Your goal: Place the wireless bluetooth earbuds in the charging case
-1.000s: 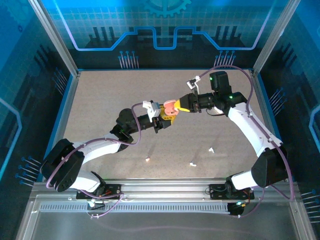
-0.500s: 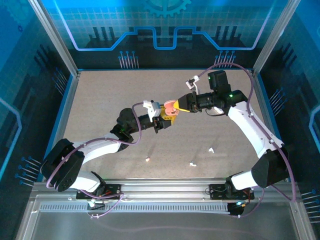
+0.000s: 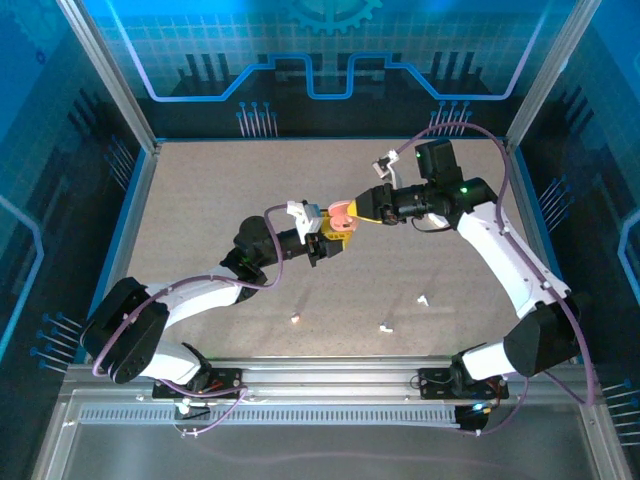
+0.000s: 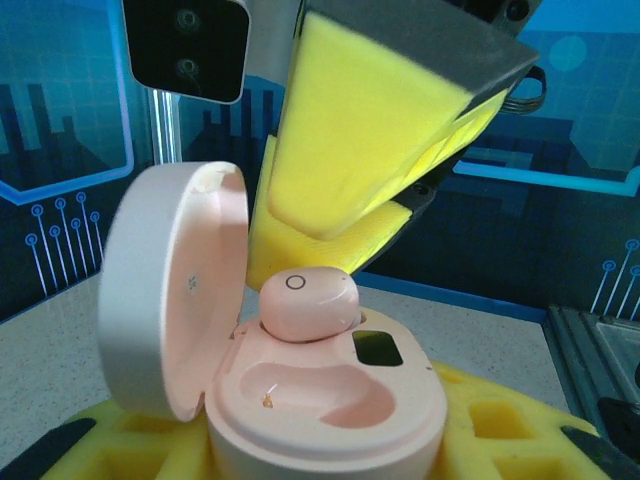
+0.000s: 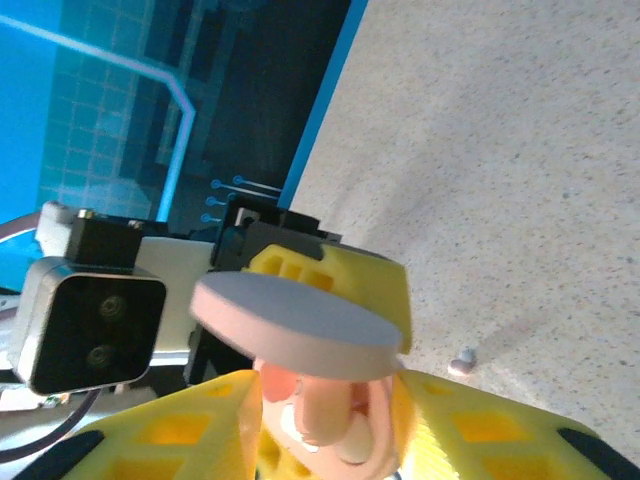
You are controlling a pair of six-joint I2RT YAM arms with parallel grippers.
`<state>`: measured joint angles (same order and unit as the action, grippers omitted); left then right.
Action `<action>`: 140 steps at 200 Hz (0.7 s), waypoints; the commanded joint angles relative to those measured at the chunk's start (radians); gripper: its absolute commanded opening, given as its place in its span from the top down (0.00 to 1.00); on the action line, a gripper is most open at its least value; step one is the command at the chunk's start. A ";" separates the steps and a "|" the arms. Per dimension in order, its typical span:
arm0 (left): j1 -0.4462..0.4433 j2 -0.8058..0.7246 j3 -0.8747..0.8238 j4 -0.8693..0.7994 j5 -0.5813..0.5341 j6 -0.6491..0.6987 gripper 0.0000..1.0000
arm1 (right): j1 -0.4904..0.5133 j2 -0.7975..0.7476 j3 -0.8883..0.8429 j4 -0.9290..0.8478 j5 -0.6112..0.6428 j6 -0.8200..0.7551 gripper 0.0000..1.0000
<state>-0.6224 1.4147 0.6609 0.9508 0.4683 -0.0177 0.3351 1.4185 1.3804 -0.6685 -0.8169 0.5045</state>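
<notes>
The pink earbud (image 4: 305, 303) is being left on the far socket of the charging case (image 4: 330, 400). It is perched high rather than sunk flush, and the near socket is lying empty. The right gripper (image 3: 362, 210), pinched tight a second ago, is now being opened. Its yellow pads (image 4: 360, 130) are standing partly apart just above and behind the earbud, with nothing being gripped. This is being read as a release, so one bud is judged delivered but perhaps not yet seated. The case is being clamped between the foam pads of the left gripper (image 3: 335, 235), whose grip is unchanged, with the lid (image 4: 170, 280) held upright and open.

In the top view both arms are hardly being moved. Three loose earbuds (image 3: 385, 327) are being shown lying on the table (image 3: 200, 200) near the arm bases, well apart from the case.

The socket detail is being given by the left wrist view. In the right wrist view the lid is being seen edge-on, hiding the sockets, and contact between pad and bud cannot be told.
</notes>
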 commanded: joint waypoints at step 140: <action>-0.009 -0.044 0.023 0.065 -0.004 0.040 0.65 | 0.038 -0.002 0.059 -0.104 0.098 -0.030 0.51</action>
<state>-0.6247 1.4025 0.6609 0.9749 0.4675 0.0025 0.3508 1.4044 1.4071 -0.7189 -0.7326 0.5087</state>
